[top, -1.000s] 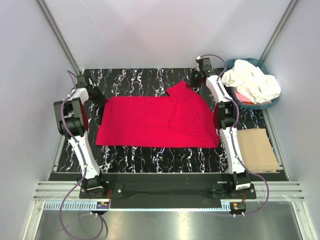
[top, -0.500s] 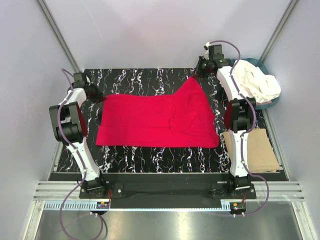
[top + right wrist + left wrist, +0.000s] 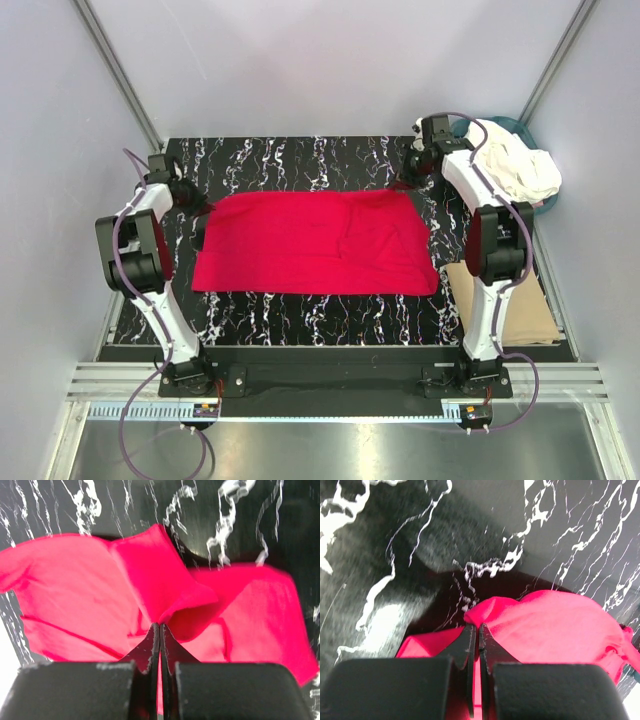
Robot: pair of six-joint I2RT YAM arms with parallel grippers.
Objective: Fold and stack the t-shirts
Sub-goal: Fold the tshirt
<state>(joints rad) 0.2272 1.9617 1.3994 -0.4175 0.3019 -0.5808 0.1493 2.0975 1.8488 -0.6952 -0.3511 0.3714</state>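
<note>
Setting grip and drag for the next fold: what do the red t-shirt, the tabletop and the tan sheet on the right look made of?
The red t-shirt: soft matte cloth, likely cotton knit; it creases and bunches into folds. The tabletop: hard, smooth black with white marble veining, probably printed laminate; slight sheen. The tan sheet: flat, matte, straight-edged, likely cardboard.
</note>
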